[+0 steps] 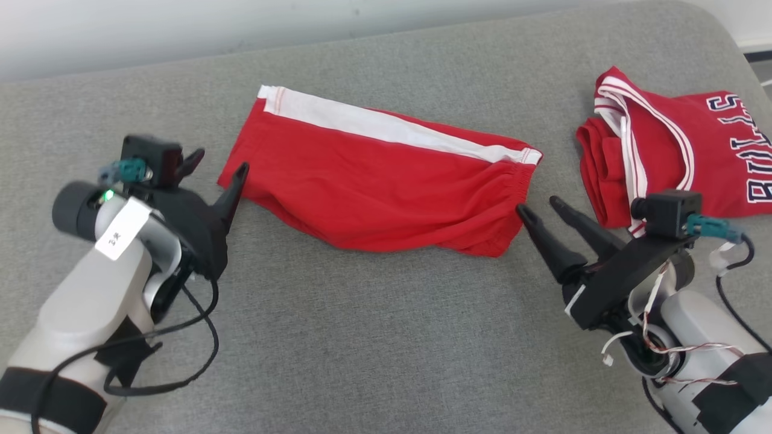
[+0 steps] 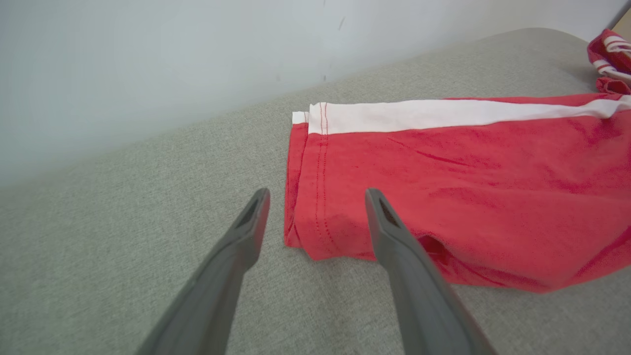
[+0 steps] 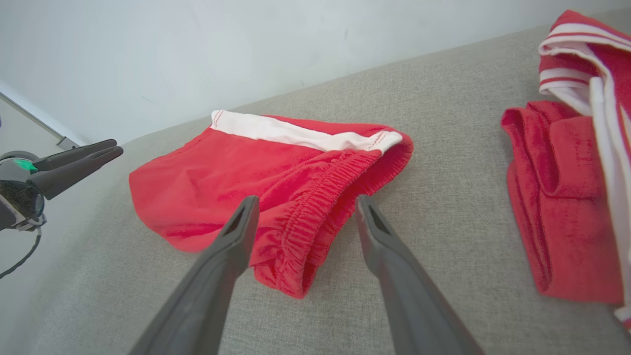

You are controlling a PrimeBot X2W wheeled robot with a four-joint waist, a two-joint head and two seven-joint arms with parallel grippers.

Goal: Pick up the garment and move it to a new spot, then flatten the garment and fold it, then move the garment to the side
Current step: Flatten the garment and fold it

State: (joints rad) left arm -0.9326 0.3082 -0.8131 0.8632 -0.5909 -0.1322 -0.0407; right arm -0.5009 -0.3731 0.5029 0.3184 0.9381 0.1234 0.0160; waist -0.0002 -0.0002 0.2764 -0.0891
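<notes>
Head view: the red shorts (image 1: 374,181) lie folded on the grey cushion (image 1: 386,349), between the left gripper (image 1: 217,166) and the right gripper (image 1: 538,206), both spread and empty; light, limp cloth that would sag from one end, likely best pinched at hem (image 2: 300,197) and elastic waistband (image 3: 315,207); the Bulls jersey (image 1: 693,150) lies near the right gripper and could snag.

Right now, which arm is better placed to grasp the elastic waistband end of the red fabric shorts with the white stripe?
Right. The right gripper is open, its fingers pointing at the waistband of the red shorts; the left gripper stands at the hem end.
</notes>
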